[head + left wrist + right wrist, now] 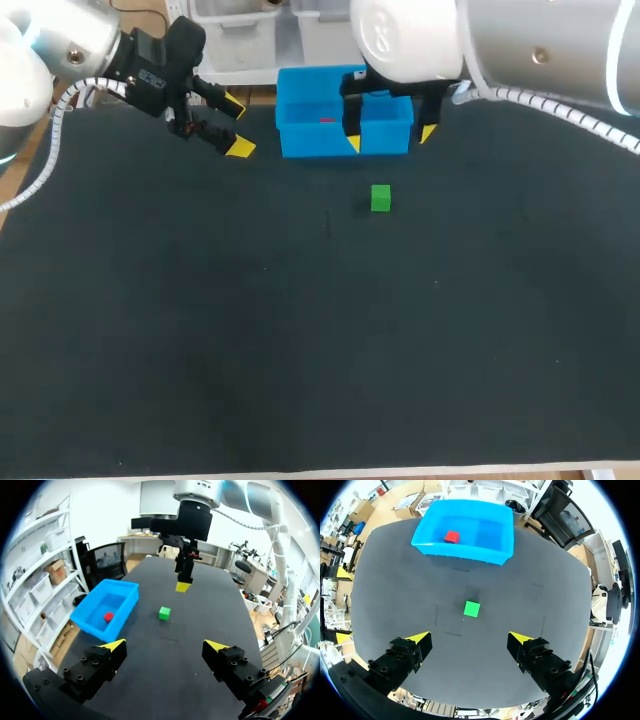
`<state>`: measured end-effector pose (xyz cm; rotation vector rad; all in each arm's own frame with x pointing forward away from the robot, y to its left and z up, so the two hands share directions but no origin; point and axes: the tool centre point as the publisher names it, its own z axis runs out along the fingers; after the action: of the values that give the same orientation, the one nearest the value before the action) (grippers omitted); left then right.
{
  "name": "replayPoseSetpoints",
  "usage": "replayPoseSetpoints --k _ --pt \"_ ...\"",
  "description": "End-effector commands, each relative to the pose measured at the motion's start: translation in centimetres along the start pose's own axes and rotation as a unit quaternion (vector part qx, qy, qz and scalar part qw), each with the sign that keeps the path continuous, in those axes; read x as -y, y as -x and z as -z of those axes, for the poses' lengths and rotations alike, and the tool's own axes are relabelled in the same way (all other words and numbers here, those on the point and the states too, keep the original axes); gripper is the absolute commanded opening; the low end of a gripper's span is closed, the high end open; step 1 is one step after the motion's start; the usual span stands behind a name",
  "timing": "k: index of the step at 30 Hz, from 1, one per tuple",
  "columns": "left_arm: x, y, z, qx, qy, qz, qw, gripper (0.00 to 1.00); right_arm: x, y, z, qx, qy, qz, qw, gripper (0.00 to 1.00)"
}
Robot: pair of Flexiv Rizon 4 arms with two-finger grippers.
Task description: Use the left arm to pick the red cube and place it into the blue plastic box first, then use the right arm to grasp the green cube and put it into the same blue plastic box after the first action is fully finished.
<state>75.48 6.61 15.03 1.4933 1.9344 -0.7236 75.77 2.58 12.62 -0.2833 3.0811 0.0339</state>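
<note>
The left gripper hangs over the far left of the black table, fingers spread wide and holding nothing. A small white marking on its housing is too small to read.

The right gripper is also spread and empty. It sits above the green cube, which rests on the table just in front of the blue plastic box and apart from it.

The red cube lies on the floor of the box. In the head view, the right arm covers part of the box and the red cube shows only as a faint sliver. Both wrist views show it plainly. The left wrist view shows only one yellow tip of the right gripper.
</note>
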Motion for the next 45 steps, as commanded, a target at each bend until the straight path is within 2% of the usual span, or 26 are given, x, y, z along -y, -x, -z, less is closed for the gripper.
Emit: replayPoseSetpoints --k 1,20,29,45 --pt "0.0 -0.1 0.0 0.002 0.000 -0.002 1.000 1.00 -0.1 0.3 0.4 -0.001 0.003 0.002 1.000 1.00" --pt "0.0 -0.1 0.0 0.002 0.000 -0.002 1.000 1.00 -0.1 0.3 0.4 -0.001 0.003 0.002 1.000 1.00" --pt "0.0 -0.1 0.0 0.002 0.000 -0.002 1.000 1.00 -0.1 -0.3 -2.1 -0.028 0.024 -0.009 0.999 1.00" --pt "0.0 -0.1 0.0 0.002 0.000 -0.002 1.000 1.00 0.1 0.3 -6.1 -0.062 0.012 -0.013 0.998 1.00"
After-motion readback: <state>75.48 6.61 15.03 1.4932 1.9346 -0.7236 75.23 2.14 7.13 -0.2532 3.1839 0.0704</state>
